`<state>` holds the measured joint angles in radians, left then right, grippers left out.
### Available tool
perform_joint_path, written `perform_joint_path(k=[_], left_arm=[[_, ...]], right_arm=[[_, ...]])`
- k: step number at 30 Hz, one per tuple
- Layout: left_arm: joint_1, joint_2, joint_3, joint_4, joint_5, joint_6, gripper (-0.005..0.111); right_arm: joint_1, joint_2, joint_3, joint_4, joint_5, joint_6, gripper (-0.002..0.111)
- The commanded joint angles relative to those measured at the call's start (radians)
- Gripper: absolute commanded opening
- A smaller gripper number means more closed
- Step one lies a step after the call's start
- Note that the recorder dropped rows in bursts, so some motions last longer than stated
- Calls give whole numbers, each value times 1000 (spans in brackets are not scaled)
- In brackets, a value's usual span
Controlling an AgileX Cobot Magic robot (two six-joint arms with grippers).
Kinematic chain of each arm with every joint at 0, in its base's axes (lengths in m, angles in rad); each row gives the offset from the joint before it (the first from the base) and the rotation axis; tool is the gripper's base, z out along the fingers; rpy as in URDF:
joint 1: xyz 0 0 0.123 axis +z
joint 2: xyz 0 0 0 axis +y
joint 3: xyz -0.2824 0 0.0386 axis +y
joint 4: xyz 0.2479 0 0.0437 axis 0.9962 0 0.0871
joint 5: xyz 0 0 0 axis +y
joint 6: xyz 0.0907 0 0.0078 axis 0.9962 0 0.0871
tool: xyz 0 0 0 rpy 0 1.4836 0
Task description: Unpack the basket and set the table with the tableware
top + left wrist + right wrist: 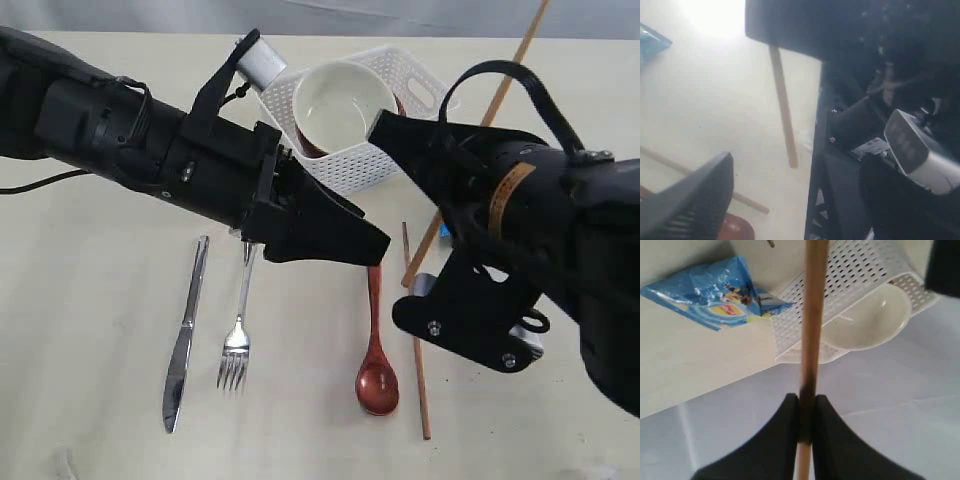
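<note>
**Tableware Count and Gripper State**

From the left, one knife (183, 350), one fork (237, 345), one wooden spoon (376, 362) and a first chopstick (416, 345) lay apart on the table (80, 330). The left gripper (350, 240) hung above the fork and spoon handles with its jaws spread and nothing between them. Behind it, one basket (420, 90) contained one bowl (345, 100). The right gripper (806, 405) pinched the second chopstick (812, 315), raised and slanted. One blue bag (720, 290) lay beside the basket.

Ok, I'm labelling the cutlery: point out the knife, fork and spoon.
knife (179, 362), exterior view, on the blade.
fork (233, 364), exterior view, on the tines.
spoon (377, 386), exterior view, on the bowl.
</note>
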<state>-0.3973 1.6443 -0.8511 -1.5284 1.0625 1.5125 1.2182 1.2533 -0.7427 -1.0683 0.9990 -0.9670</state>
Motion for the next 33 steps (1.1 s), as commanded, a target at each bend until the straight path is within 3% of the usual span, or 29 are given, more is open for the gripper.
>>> perform_joint_path(k=[1,6,11,18,20,25,30,33], left_arm=[[-13,-3,7,-20,-13,7,66],[-57,-3,7,-21,-24,7,66],[-120,-3,7,-24,-118,7,66],[-132,-3,7,-34,-189,5,65],[-132,-3,7,-35,-189,5,56],[-132,-3,7,-35,-192,-3,0],[-132,-3,7,-49,-192,10,0],[-132,-3,7,-77,-194,35,0]], right_arm=[[43,-10,3,-15,1,15,-1],[46,-10,3,-12,2,34,-1],[46,-10,3,-12,-13,39,-1],[115,-10,3,-12,-26,139,-1],[115,-10,3,-12,-22,168,-1],[115,-10,3,-12,-22,189,-1],[115,-10,3,21,-22,202,2],[115,-10,3,21,-22,245,20]])
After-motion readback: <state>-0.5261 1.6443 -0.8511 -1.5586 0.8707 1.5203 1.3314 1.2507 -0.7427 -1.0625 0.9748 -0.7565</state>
